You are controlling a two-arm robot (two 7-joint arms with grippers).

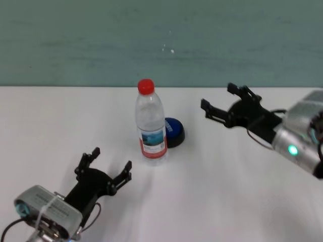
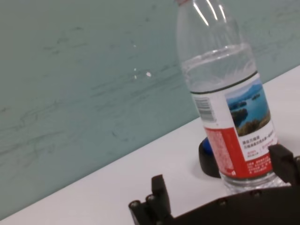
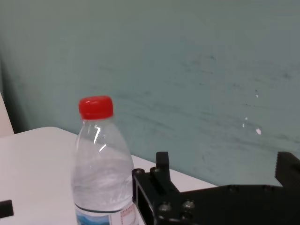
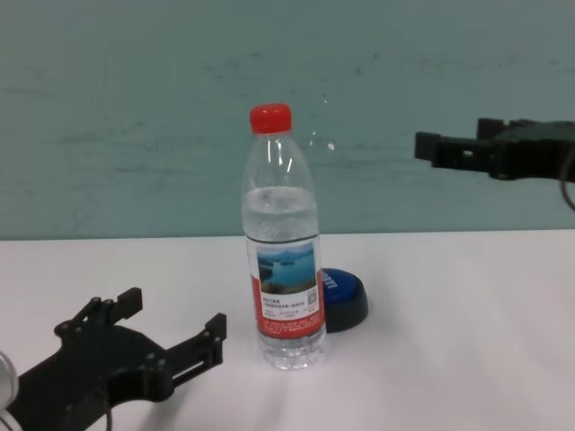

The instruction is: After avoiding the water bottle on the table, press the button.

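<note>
Left claw (image 1: 103,169) open near water bottle (image 1: 150,124), button (image 1: 174,131) behind

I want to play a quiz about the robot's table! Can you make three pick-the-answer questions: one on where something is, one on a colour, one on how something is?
1. Where is the low round blue push button with the black base?
A. Behind the bottle, partly hidden
B. Under the left tool
C. At the table's near edge

2. What colour is the screw cap on the tall clear plastic water bottle?
A. Green
B. Red
C. Yellow

3. How is the right tool?
A. Pressing the button
B. Gripping the bottle
C. Open, up in the air, holding nothing

Answers: 1 A, the chest view shows the button peeking out behind the bottle on the white table. 2 B, the cap is red in every view. 3 C, its fingers are spread, apart from both things. The left tool is open near the bottle.
</note>
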